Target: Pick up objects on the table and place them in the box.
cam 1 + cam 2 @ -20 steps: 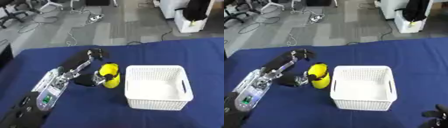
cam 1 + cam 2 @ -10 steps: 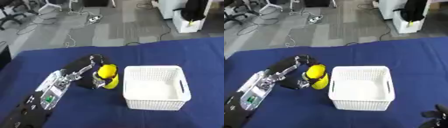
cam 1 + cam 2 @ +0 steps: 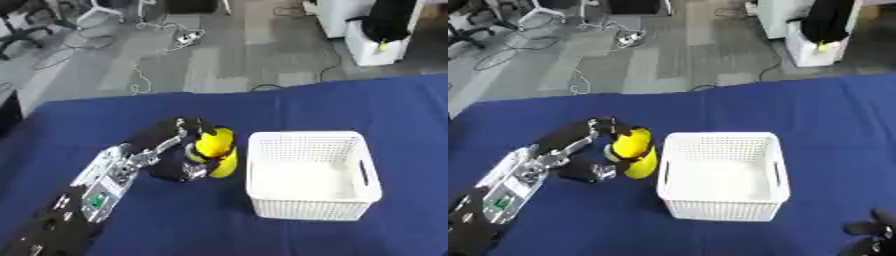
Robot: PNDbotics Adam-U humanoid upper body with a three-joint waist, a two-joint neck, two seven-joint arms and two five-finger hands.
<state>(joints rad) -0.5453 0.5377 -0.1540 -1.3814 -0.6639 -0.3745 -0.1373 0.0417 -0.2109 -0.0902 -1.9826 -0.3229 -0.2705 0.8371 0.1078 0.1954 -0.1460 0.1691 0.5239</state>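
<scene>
Beside the left wall of the white box, your left hand was curled around the yellow object, which seemed lifted or leaning just above the blue table. Its long axis stood nearly upright, and the box opening lay directly to its right, very near. The object looked smooth, rounded and bright yellow. Your right hand rested at the lower right corner; whether its fingers were open I cannot tell.
</scene>
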